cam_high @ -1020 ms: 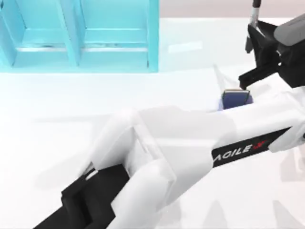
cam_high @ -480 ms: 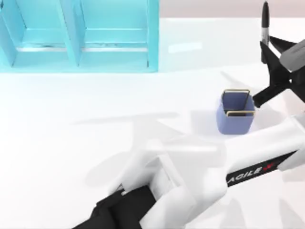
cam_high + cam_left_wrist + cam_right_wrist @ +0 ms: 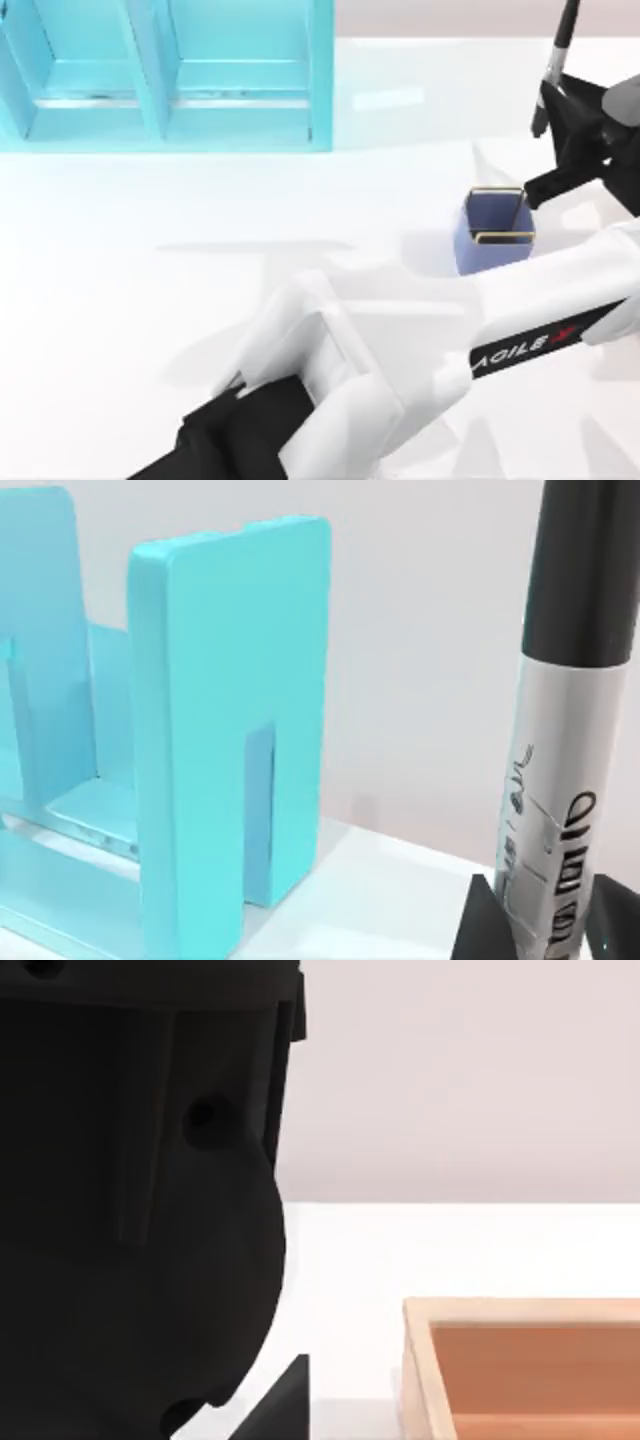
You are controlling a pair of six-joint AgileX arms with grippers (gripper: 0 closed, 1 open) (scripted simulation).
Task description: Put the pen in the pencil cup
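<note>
The left arm reaches across the white table point(image 3: 120, 250) from the lower left of the top view to its upper right, where the left gripper point(image 3: 570, 135) has its black fingers point(image 3: 560, 180) closed on the slim black marker-style pen with a silvery-white labelled band point(image 3: 556, 62). The pen stands nearly upright in that grip, lifted off the table, its cap end upward. In the left wrist view the pen's band point(image 3: 555, 800) sits between the finger tips.

The small blue-purple square pencil cup with a thin gold rim point(image 3: 495, 232) stands upright on the table just beside the gripper, toward the left and nearer the camera; the pen is near it, not inside.

A large turquoise shelf unit point(image 3: 170, 75) stands at the upper left. The right wrist view shows a dark gripper body point(image 3: 140, 1190) close up and a wooden tray's rim point(image 3: 415, 1360); whether the right gripper's fingers are open I cannot tell.
</note>
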